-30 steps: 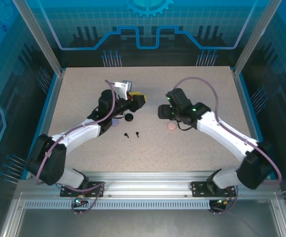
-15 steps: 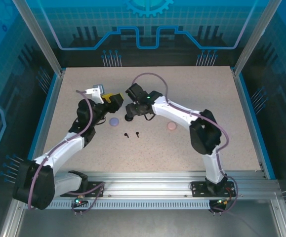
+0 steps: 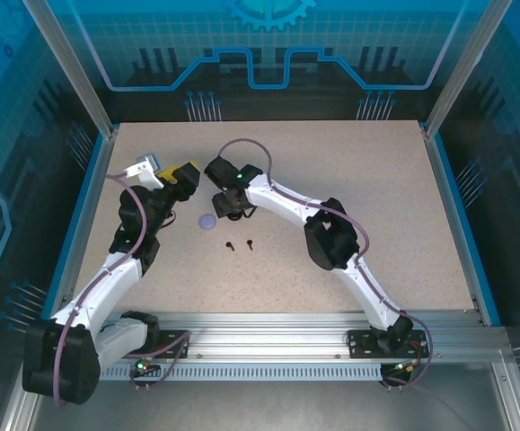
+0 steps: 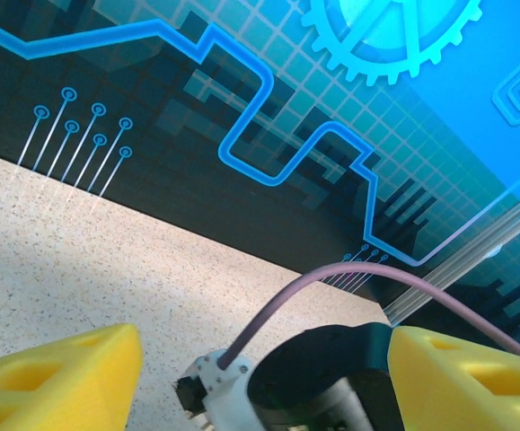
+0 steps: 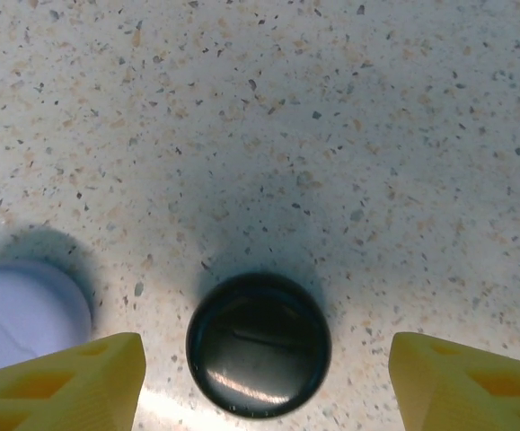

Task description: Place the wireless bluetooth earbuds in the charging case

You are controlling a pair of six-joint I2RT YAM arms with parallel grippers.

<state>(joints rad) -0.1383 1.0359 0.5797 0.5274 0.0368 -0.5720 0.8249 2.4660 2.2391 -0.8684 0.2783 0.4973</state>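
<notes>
The left arm (image 3: 107, 274) reaches forward along the left side; the left gripper (image 3: 184, 174) is lifted and tilted upward, its yellow fingers (image 4: 57, 377) spread wide; the right arm (image 3: 282, 201) stretches across toward the left, wrist bent over; the right gripper (image 5: 260, 377) points straight down, jaws wide apart.

White-and-black arms (image 3: 282, 199) — purple cables (image 3: 242, 144) (yellow foam jaws).

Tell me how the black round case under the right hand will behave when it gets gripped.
The black case shows a bright highlight, so its shell is probably hard, smooth and a bit slippery. Its round outline could let it squirt sideways unless the right hand closes centred on it. It lies flat on the table, so a push would likely slide it rather than roll it.
</notes>
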